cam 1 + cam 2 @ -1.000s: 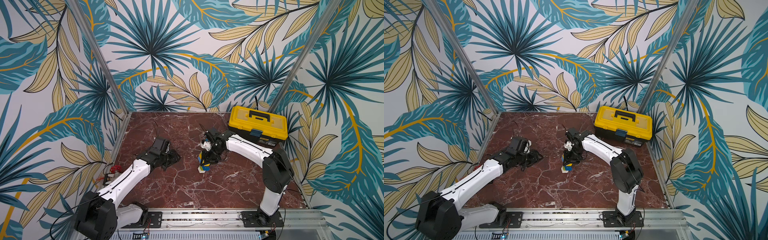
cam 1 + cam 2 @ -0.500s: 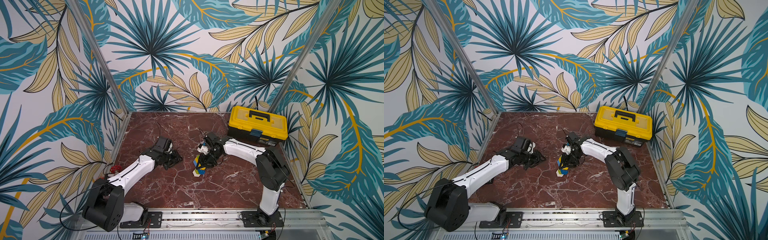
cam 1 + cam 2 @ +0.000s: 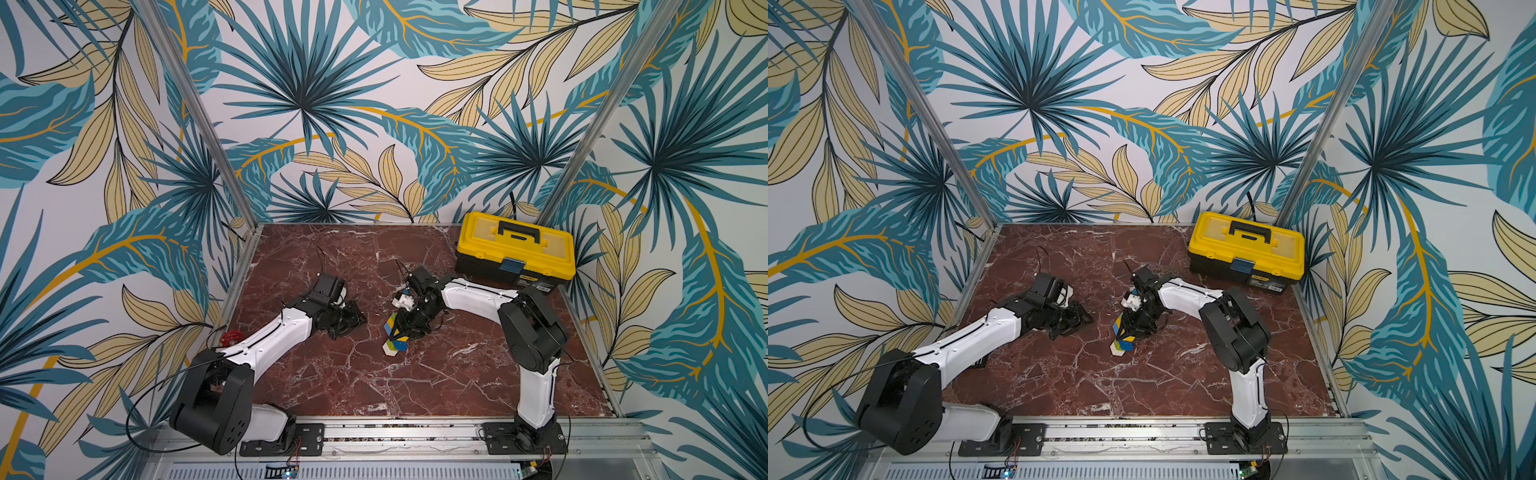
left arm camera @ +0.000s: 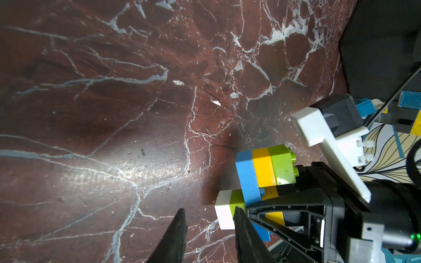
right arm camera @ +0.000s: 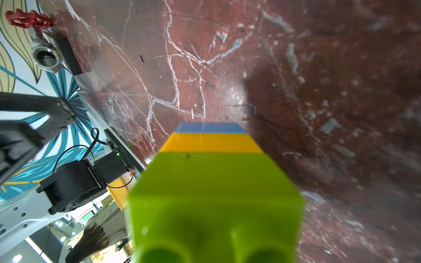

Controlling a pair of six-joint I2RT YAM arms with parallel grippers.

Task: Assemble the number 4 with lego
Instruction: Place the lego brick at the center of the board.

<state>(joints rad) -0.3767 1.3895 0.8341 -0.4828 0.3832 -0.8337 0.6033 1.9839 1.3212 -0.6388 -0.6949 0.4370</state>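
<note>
The number 4 (image 3: 397,341) — clamped by the right gripper (image 3: 409,328) — should be lowered squarely, stem first; the left gripper (image 4: 209,209) is parted, empty.

Yellow-and-black toolbox (image 3: 515,253) sits shut in the far corner of the red marble bench (image 3: 415,382). Leafy wallpaper (image 3: 291,104) all around, plus a little red valve handle (image 3: 230,337) at the edge.

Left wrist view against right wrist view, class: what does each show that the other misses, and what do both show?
Left wrist only: the right gripper shut on the figure, and the white brick at the end of the figure's stem.
Right wrist only: a red valve handle at the edge of the table.
Both: the green brick, yellow brick, blue brick and the marble table.
</note>
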